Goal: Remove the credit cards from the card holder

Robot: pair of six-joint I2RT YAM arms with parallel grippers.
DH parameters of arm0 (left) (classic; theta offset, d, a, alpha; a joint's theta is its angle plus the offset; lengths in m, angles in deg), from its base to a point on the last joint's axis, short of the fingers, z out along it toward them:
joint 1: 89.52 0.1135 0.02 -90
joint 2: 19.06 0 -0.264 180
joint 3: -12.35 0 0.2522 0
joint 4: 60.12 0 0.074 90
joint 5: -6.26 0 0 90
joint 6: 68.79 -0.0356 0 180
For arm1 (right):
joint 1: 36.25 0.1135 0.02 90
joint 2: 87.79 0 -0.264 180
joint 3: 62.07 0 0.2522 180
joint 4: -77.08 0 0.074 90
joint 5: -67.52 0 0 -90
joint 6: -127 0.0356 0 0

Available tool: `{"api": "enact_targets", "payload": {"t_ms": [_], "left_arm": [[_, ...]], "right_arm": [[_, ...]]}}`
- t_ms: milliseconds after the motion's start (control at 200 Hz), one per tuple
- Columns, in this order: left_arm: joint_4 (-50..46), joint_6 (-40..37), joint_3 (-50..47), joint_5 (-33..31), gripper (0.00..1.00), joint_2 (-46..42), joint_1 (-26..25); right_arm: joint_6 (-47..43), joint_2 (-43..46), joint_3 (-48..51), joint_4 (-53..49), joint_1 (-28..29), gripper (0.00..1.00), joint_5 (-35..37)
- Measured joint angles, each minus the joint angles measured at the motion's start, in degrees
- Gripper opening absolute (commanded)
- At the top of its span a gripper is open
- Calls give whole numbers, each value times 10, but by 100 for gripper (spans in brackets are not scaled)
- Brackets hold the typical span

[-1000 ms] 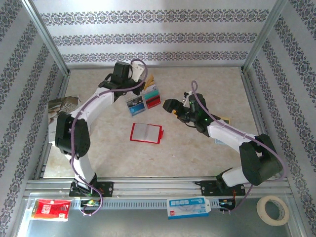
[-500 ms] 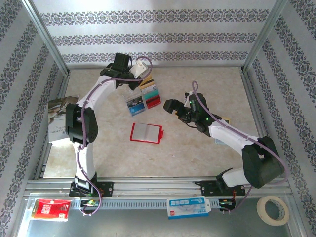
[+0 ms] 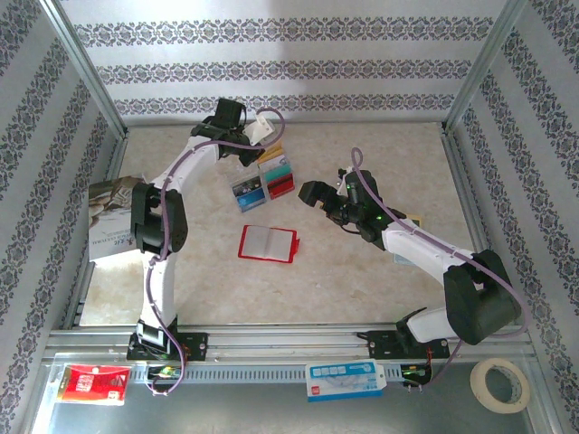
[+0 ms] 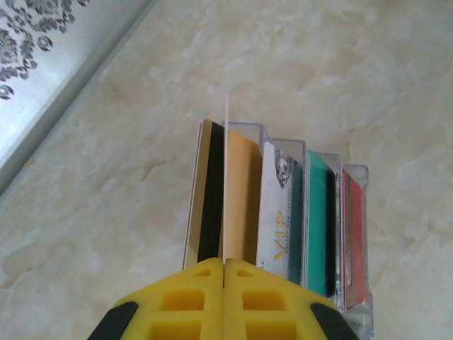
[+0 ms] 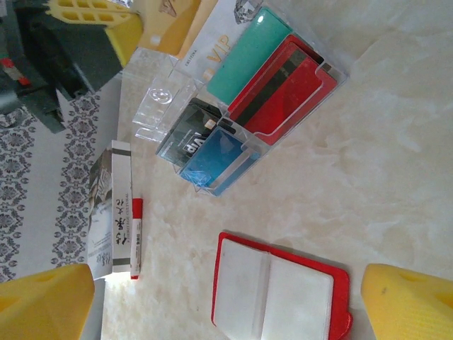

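The red card holder (image 3: 268, 243) lies open and flat on the table, its pale clear pockets (image 5: 279, 290) facing up. Several credit cards, tan, grey, teal, red and blue, stand in a clear plastic rack (image 3: 267, 179) (image 5: 241, 99) behind it. My left gripper (image 3: 253, 136) (image 4: 225, 263) hangs over the rack's tan end, shut on a thin pale card (image 4: 226, 177) seen edge-on. My right gripper (image 3: 312, 193) (image 5: 226, 304) hovers open to the right of the rack, above the holder's far side, with nothing between its yellow fingers (image 5: 42, 301).
A printed magazine (image 3: 109, 217) lies by the left wall with a red marker (image 5: 136, 237) beside it. On the near ledge sit a red packet (image 3: 90, 383), a blue-white packet (image 3: 348, 378) and a tape roll (image 3: 500, 383). Patterned walls close three sides.
The left arm has swung down and back, carrying its gripper and the pale card slightly toward the rear wall. The right gripper has stayed put, jaws a touch wider.
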Motion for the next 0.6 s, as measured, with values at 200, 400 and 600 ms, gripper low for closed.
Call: {"api": "enact_targets", "payload": {"t_ms": [200, 400, 600], "left_arm": [[-14, -14, 3, 0, 0, 3, 0], [-18, -17, 11, 0, 8, 8, 0], [-18, -12, 22, -13, 25, 21, 0]], "right_arm": [[1, 0, 0, 0, 0, 96, 0], [3, -12, -6, 1, 0, 96, 0], [5, -17, -6, 0, 0, 96, 0]]}}
